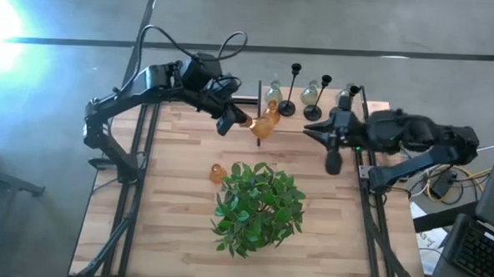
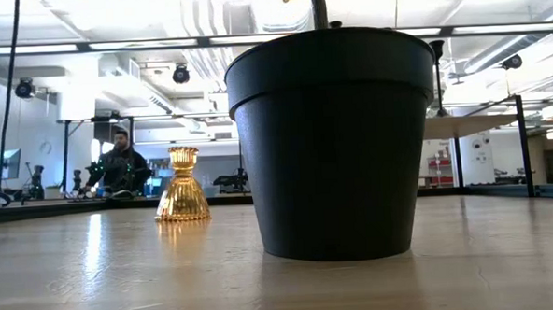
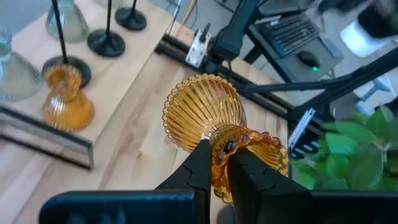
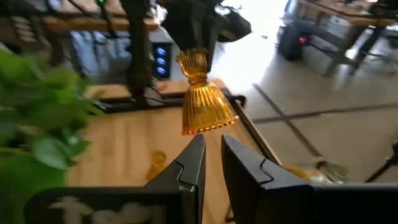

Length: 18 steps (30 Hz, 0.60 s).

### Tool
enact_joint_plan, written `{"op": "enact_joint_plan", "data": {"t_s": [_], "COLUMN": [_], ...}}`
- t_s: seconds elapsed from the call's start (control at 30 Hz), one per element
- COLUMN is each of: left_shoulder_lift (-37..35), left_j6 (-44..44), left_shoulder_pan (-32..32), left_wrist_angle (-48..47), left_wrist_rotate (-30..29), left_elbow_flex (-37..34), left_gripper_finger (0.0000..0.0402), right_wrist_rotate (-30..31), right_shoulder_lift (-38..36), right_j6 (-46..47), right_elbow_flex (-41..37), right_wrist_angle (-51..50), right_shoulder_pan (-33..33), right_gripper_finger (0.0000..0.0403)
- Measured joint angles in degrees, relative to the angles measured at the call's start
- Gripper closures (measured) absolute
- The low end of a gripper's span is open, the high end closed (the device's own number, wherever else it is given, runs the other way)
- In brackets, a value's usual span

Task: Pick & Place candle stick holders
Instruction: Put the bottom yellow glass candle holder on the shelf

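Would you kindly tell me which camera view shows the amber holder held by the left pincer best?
The left wrist view: the held amber holder fills the picture, its neck between the left pincer. The right wrist view shows it whole but farther off, the high view small beside other holders. The low view lacks it, showing another amber holder.

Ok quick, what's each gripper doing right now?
Left gripper: fingers shut on an amber candle stick holder, held above the table.
Right gripper: fingers nearly together, holding nothing, just short of that holder.
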Motion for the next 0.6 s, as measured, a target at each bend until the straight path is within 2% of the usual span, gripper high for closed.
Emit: {"op": "enact_joint_plan", "data": {"t_s": [0.1,0.37,0.6], "left_shoulder_lift": [1.1,4.4,5.4], "left_j6": [0.3,1.7,1.7], "left_shoulder_pan": [-0.1,0.0,0.0], "left_wrist_angle": [2.5,5.2,5.3], "left_wrist_rotate": [-0.6,-1.3,-0.9], "left_elbow_flex": [0.0,0.0,-0.1], "left_gripper_finger": [0.0368,0.0368,0.0368], "right_wrist_rotate": [3.2,3.7,4.9], "right_shoulder_lift": [2.4,7.9,12.0], "right_j6": [0.6,-3.6,-5.8], "right_elbow_flex": [0.0,-0.1,3.4], "right_wrist_angle": [0.0,6.9,6.5], "right_shoulder_pan": [0.6,0.1,-1.6], "right_gripper_finger": [0.0355,0.0338,0.028]}}
